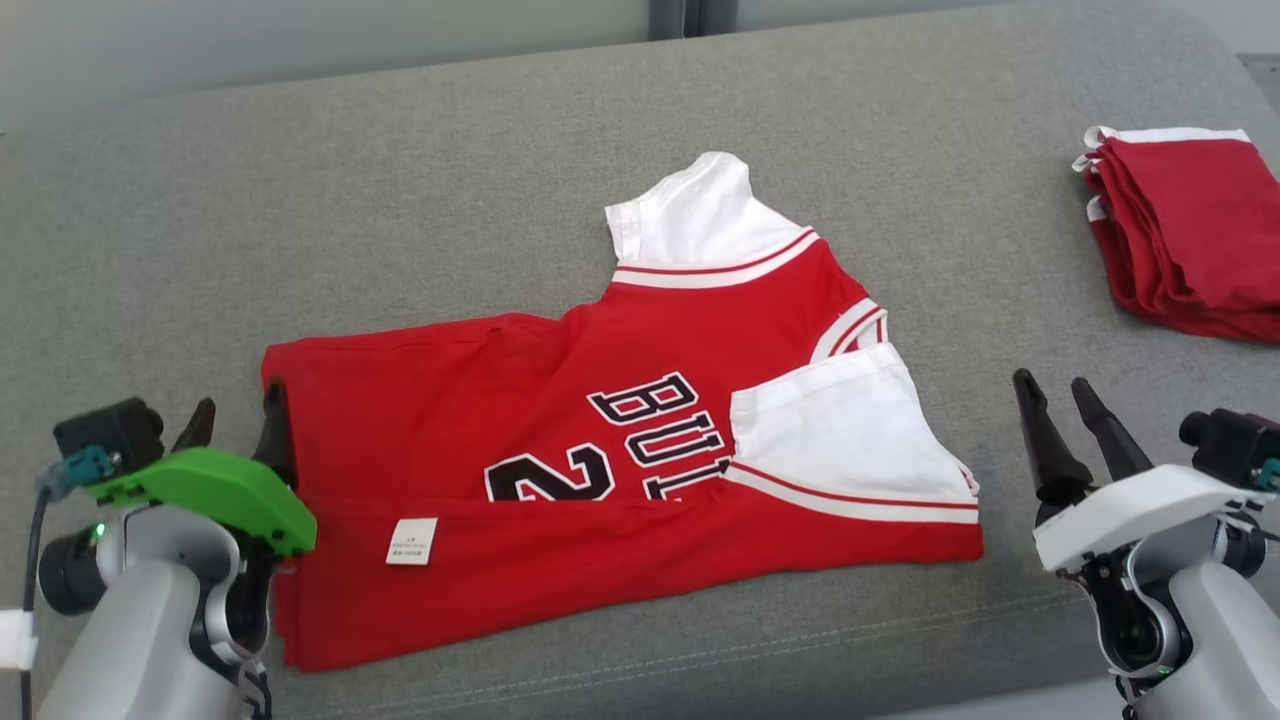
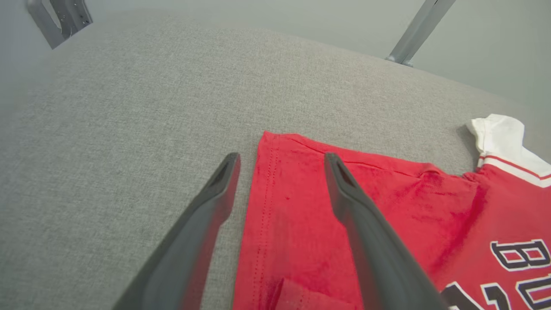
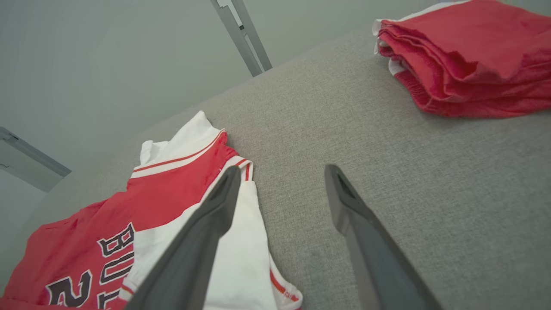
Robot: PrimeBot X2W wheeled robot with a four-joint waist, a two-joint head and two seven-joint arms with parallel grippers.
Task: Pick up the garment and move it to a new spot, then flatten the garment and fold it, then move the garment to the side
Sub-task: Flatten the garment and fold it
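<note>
The garment is a red jersey with white sleeves and black lettering, lying on the grey fabric surface with its near long edge folded over, a white label showing on the fold. My left gripper stands open at the jersey's left hem; in the left wrist view the left gripper straddles the hem of the garment, nothing pinched. My right gripper is open just right of the jersey; in the right wrist view the right gripper hangs beside the garment's white sleeve.
A stack of folded red garments lies at the far right of the surface, also in the right wrist view as folded red garments. The surface's front seam runs close below the jersey. Metal frame legs stand beyond the far edge.
</note>
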